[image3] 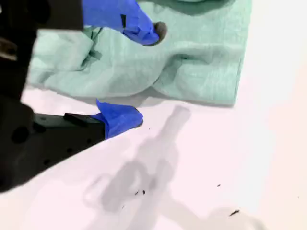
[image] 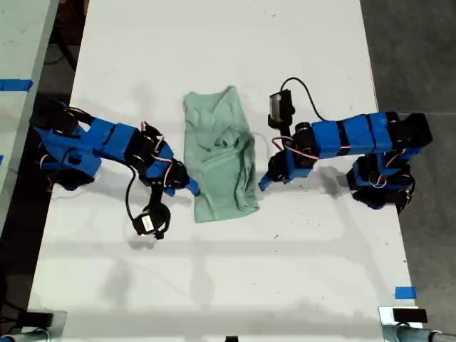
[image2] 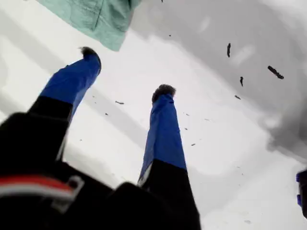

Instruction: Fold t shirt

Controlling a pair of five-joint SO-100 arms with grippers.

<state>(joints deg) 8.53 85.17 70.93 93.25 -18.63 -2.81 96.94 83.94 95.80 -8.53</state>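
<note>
I watch from an overhead camera looking straight down on the white table [image: 214,43], both arms in frame. Each wrist camera looks close along its own blue fingers at the tabletop. All three views share the t shirt [image: 219,153]; the first wrist view catches only what seems its corner [image2: 103,19].

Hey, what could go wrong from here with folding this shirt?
1. My second gripper is open across the edge of the wrinkled t shirt; it may catch only the top layer.
2. My first gripper is open over bare table beside a corner and could close on nothing.
</note>
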